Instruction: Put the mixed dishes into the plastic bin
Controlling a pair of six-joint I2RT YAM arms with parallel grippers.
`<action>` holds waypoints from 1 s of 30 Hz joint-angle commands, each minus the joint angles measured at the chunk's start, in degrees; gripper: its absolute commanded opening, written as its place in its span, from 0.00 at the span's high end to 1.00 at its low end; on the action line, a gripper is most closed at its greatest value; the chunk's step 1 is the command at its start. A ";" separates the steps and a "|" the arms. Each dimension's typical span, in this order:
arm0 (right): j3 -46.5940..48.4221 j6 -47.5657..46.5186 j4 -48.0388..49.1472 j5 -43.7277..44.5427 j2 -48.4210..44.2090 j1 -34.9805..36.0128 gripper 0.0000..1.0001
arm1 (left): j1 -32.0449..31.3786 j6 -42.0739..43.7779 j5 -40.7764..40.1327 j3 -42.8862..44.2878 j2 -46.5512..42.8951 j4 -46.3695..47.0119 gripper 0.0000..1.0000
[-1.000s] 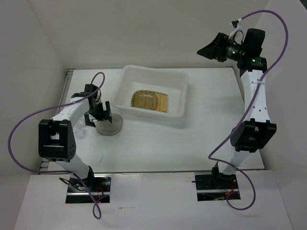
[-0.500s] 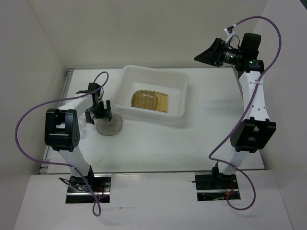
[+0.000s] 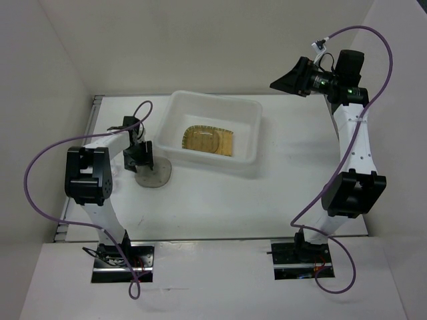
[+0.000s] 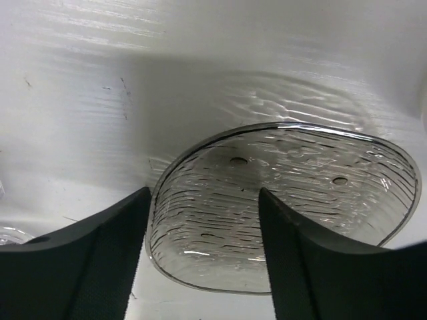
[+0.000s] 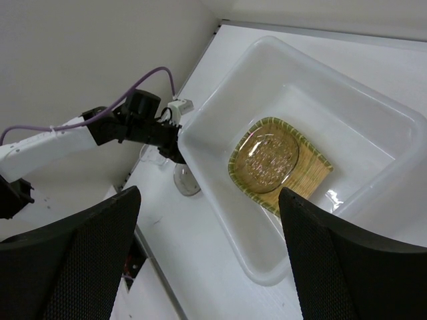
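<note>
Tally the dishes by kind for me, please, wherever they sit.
Plate: 1, in the bin
Saucers: 2, one on the plate, one on the table
Cups: 1 seen, beside the table saucer; others may be hidden
Total: 4

The plastic bin point(image 3: 220, 99) was a milky, translucent white. Inside it the fan-shaped plate point(image 5: 312, 175) showed yellow in a bamboo-weave pattern with a pale greenish rim. The saucer point(image 5: 269, 157) lying on it was a see-through grey-brown, rippled. The other saucer point(image 4: 287, 193), on the white table point(image 3: 267, 193), was clear grey with fine wavy ridges. The left arm point(image 3: 107, 140) and right arm point(image 3: 353, 140) were white with black joints and trailed purple cables point(image 3: 26, 187). The fingers point(image 4: 80, 267) of the left gripper point(image 4: 203, 197) were matte black.
</note>
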 commanded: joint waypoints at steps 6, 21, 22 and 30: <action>-0.47 -0.66 1.15 -0.68 -2.32 0.23 0.11 | 0.30 1.25 4.29 -1.20 1.39 2.09 0.48; -1.52 -0.66 1.15 -0.68 -2.32 0.23 0.10 | 2.58 1.77 5.96 -0.67 -1.42 0.51 1.00; -1.52 -0.66 1.15 -0.68 -2.84 0.23 0.10 | 3.10 1.77 5.96 -0.67 -1.95 -0.02 1.00; -2.75 -0.66 1.15 -0.68 -2.85 0.23 0.09 | 5.04 2.30 4.39 2.75 -4.14 -5.20 1.00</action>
